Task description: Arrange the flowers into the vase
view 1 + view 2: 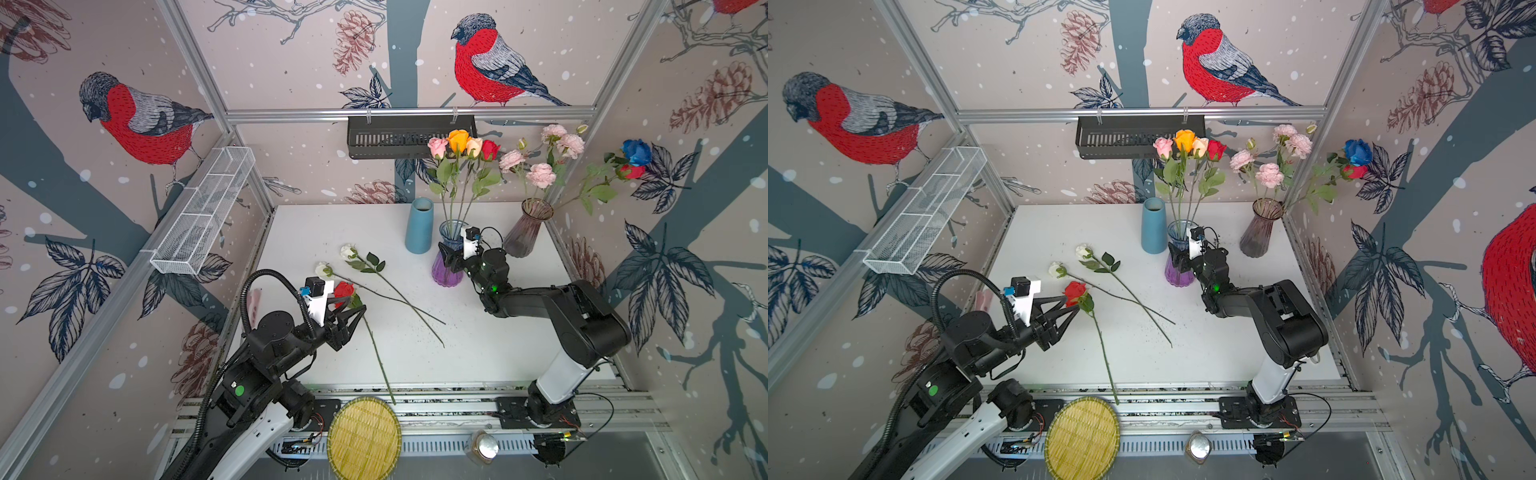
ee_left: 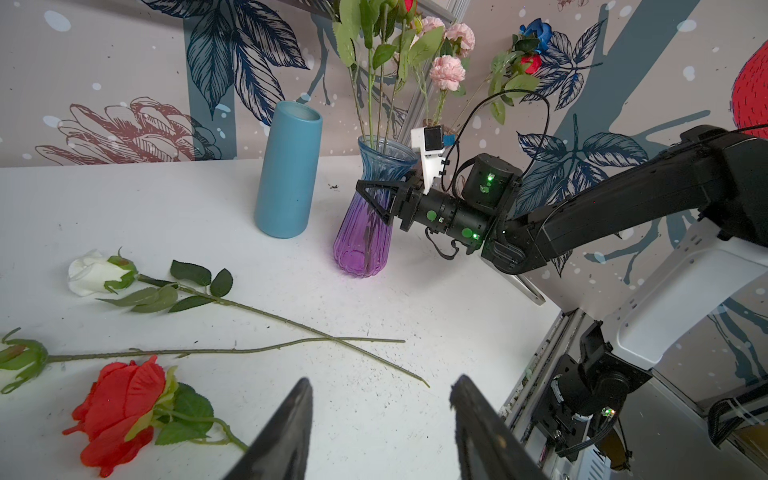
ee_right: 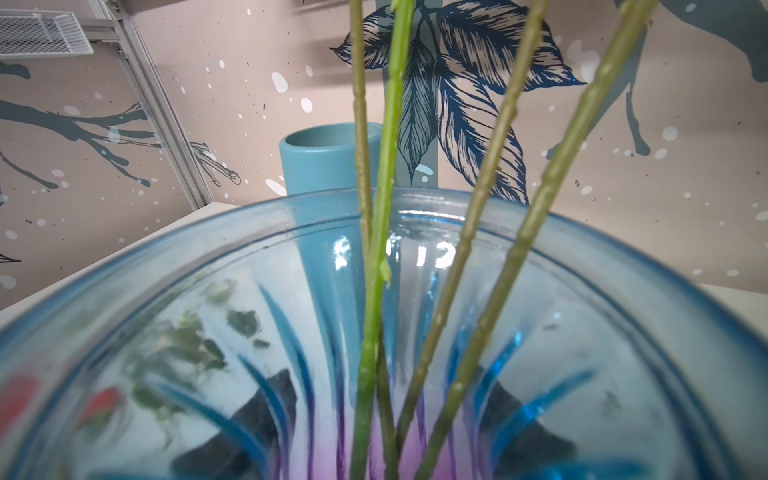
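Steadying the vase (image 2: 361, 245) appeared the current step: right fingers (image 2: 397, 197) straddled its neck, contact indeterminate. The left fingers (image 2: 286, 428) hovered spread, the red rose (image 2: 120, 403) on the table (image 2: 415, 311) beside them; its stem required pinching next.

Walls (image 1: 291, 62) on three sides papered pale pink w/ big red-breasted bullfinches (image 1: 486, 62), pine cones, grey-blue branches & white flecks; aluminium frame rails (image 1: 411, 113) run up the corners & across the back; black slotted rack (image 1: 386, 137) hangs off the back rail; white wire basket (image 1: 208, 208) hangs on the left-side rail; white table (image 1: 324, 232) speckled w/ dark bits; light even, shadows soft.
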Controlling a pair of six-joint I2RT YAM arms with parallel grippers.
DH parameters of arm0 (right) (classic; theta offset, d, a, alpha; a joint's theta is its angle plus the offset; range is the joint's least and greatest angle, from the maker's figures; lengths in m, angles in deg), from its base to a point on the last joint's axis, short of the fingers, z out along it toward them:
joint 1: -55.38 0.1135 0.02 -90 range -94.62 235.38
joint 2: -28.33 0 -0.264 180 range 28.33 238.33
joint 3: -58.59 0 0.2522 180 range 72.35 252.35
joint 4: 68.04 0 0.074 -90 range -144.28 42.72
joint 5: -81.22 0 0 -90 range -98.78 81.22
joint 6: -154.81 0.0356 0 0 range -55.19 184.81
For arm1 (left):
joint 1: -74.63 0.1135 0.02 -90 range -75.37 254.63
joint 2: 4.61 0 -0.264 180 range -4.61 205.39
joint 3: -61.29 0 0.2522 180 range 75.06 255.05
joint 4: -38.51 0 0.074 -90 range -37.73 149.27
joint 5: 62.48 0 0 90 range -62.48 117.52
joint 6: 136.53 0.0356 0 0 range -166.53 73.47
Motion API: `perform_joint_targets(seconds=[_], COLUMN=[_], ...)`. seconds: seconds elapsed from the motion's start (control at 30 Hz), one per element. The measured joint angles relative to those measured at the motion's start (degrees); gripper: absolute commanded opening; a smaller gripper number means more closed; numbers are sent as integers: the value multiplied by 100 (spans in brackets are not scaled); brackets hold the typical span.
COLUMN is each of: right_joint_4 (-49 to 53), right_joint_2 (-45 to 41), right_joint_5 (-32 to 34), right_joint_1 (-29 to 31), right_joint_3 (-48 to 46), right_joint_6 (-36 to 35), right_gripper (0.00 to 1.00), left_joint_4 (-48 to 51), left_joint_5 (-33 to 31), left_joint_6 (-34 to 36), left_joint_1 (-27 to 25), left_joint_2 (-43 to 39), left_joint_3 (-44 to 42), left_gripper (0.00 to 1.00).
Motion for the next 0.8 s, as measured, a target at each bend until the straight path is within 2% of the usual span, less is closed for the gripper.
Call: perform_joint_targets(seconds=[0.07,0.23,0.5,0.8], right_joint_4=[44,-26,-1211,-1537], right_joint_2=[52,111,363,848], right_joint_5=[-2,-9,-186,-317], right_joint_1=[-33,-90,-201,-487], right_joint_3=[101,101,-313,138], right_joint_6=[-118,-387,-581,-579], right_gripper=[62,60,58,57], left_joint_4=[0,0,0,0], left_joint_5=[0,0,-2,-4], left_joint_6=[0,0,0,0], left_joint_1=[0,0,0,0], left_joint_2=[0,15,55,61], left_joint_3=[0,0,0,0], left_gripper=[54,54,54,54])
